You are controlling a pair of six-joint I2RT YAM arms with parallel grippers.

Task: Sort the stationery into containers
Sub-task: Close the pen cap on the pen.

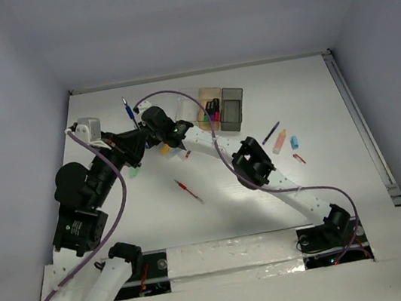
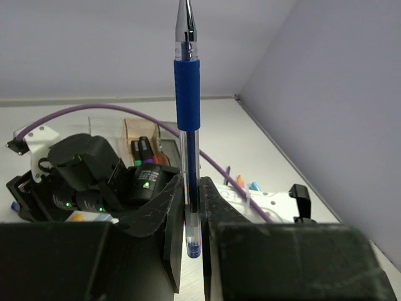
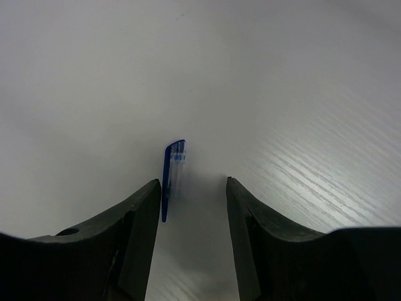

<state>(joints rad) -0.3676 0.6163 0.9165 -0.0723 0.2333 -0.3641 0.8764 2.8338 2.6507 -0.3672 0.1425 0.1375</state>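
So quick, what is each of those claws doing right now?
Left gripper: closed, holding a blue pen.
Right gripper: open, gripping nothing; a small blue piece sits beside one finger.

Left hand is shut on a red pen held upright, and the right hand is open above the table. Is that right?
The colour is wrong: the left hand is shut on a blue pen, held upright, as the left wrist view shows. The right hand is open above the table.
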